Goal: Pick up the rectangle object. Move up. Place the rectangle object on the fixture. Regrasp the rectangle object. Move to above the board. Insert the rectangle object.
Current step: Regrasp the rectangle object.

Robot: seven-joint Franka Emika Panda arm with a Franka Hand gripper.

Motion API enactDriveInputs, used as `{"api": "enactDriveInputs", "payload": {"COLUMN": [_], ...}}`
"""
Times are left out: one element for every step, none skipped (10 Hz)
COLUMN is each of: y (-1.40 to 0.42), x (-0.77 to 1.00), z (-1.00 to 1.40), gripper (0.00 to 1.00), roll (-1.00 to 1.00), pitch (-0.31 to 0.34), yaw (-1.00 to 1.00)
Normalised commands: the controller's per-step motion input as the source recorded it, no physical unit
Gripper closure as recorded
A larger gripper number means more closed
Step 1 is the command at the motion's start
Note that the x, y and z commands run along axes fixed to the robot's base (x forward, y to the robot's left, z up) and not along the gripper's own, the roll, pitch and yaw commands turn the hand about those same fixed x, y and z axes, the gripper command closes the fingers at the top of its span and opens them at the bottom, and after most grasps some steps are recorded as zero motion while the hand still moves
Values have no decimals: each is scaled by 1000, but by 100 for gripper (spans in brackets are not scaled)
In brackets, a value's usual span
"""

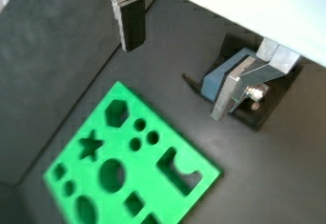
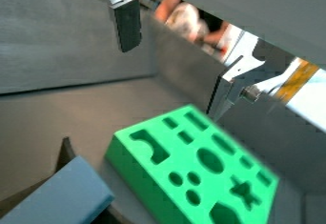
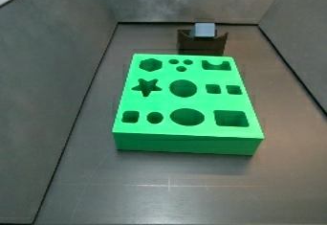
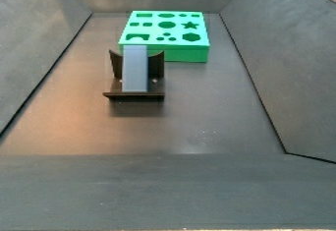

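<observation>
1. In a wrist view the block (image 1: 219, 79), small and blue-grey, leans on the dark fixture (image 1: 269, 102), beside the green board (image 1: 128, 159). The end effector (image 1: 192, 61) hangs high above with its two fingers (image 1: 129, 23) far apart and nothing between them.
2. In a wrist view the fingers (image 2: 126, 26) are spread wide over the board (image 2: 193, 166); the block is seen here too.
3. In a side view the block (image 3: 205, 31) sits on the fixture (image 3: 202, 45) behind the board (image 3: 185, 102). No arm shows.
4. In a side view the block (image 4: 136, 68) looks hard, smooth and light. I think it may slip, so pinching its long flat sides seems best.
</observation>
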Motion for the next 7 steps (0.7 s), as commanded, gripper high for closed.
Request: {"api": "enactDriveInputs", "payload": {"y": [-21, -12, -32, -33, -26, -21, -24], "x": [-13, -11, -19, -27, -34, -32, -26], "z": [0, 22, 14, 4, 6, 6, 1], "gripper": [0, 0, 0, 0, 0, 0, 0], "roll": [1000, 1000, 1000, 1000, 1000, 1000, 1000], "pitch": [28, 30, 25, 21, 14, 7, 1], "yaw": [33, 33, 34, 34, 35, 36, 37]}}
